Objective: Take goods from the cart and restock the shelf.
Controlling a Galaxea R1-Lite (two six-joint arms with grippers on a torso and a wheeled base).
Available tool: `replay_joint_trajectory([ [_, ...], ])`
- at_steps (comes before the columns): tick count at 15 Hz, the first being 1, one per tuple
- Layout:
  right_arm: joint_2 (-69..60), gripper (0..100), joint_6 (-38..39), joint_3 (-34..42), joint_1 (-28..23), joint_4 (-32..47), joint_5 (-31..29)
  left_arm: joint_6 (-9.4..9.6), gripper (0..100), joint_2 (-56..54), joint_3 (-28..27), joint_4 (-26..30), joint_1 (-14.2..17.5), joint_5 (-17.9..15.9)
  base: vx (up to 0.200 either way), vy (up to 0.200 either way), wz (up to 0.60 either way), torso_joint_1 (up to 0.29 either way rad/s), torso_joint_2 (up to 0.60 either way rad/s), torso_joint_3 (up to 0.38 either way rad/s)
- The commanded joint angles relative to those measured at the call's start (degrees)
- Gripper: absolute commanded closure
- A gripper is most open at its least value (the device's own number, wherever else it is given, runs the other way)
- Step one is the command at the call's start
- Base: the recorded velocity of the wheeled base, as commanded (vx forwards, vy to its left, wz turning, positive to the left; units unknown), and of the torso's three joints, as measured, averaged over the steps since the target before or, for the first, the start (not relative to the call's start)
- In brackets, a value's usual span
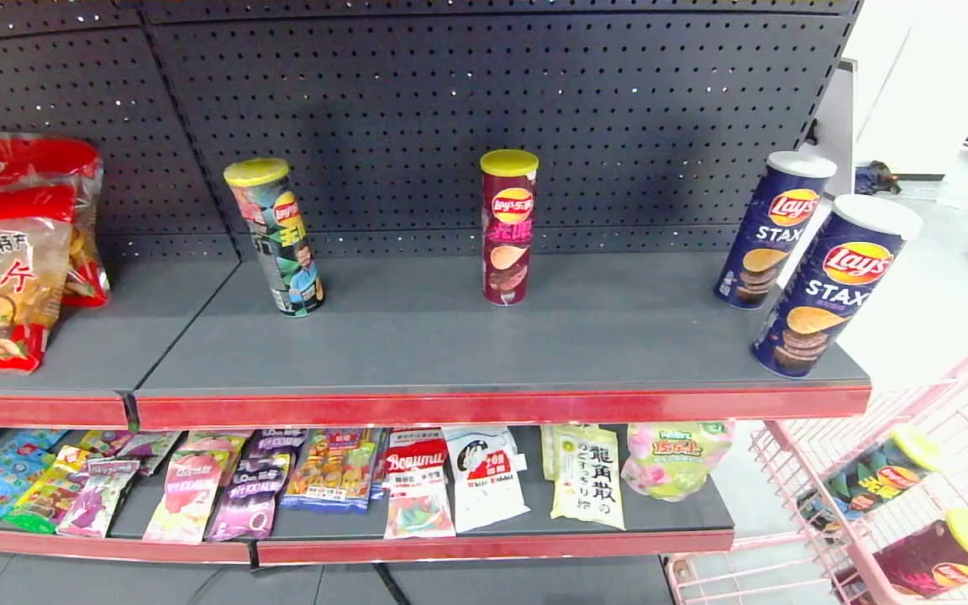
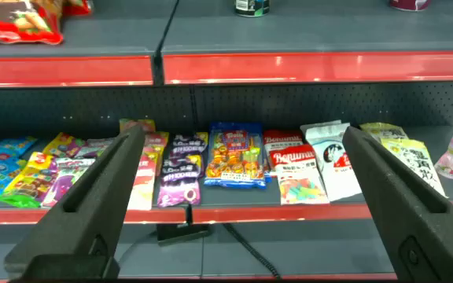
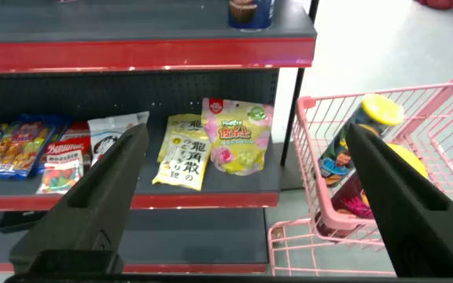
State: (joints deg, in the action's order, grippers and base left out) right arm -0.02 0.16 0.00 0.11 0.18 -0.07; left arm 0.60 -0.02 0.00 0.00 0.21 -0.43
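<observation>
Shelf [image 1: 450, 353]: the top board carries four upright cans with wide gaps between them. These are shelf green can [image 1: 278, 239] on the left, shelf maroon can [image 1: 507, 227] in the middle and blue cans [image 1: 774, 231] at the right end. The front blue one sits close to the front right corner. The lower tier is packed with bags [image 1: 417, 479].

Cart [image 1: 812, 496]: pink wire, on the floor just off the shelf's right end. Stock left in it is green can [image 1: 870, 475] and, below it, maroon can [image 1: 929, 555]. Both lie tilted with yellow lids up and to the right.

Judged step: pick from the cart, nothing is in hand yet. This looks like a job for the right arm, since the cart is on its side.
- Take the green can first, as it's on top.
- Turn the wrist so the jaws cross the can's axis, and grip mid-body, not the lid.
- Use moderate squeeze. It's probably a thin tube that dents or slips.
- Lift clear of the wire rim before swinging over.
- Come in high past the corner blue can, which looks easy to knock off.
- Set it upright next to the matching flavour.

Left gripper [image 2: 244, 134]: fingers [image 2: 93, 196] spread wide, nothing between them and touching nothing. It hangs in front of the lower tier.

Right gripper [image 3: 246, 130]: fingers [image 3: 399, 204] equally wide apart, holding nothing. It is low by the shelf's right end, with the cart just beyond.
</observation>
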Motion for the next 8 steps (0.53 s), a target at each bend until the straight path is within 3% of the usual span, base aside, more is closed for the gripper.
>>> replay_joint_trajectory([
  [1,0.02,0,0.02,0.00,0.07,-0.01,-0.01,0.02,0,0.02,0.00,0.00,0.06,-0.01,0.000,-0.200,0.00,0.007,0.00,-0.002],
  [6,0.02,0,0.02,-0.09,0.07,-0.01,-0.01,0.02,0,0.02,0.00,0.00,0.06,-0.01,0.000,-0.200,0.00,0.009,0.00,0.000],
  [8,0.02,0,0.02,-0.09,0.07,-0.01,-0.01,0.02,0,0.02,0.00,0.00,0.06,-0.01,0.000,0.000,0.00,0.000,0.00,0.000],
])
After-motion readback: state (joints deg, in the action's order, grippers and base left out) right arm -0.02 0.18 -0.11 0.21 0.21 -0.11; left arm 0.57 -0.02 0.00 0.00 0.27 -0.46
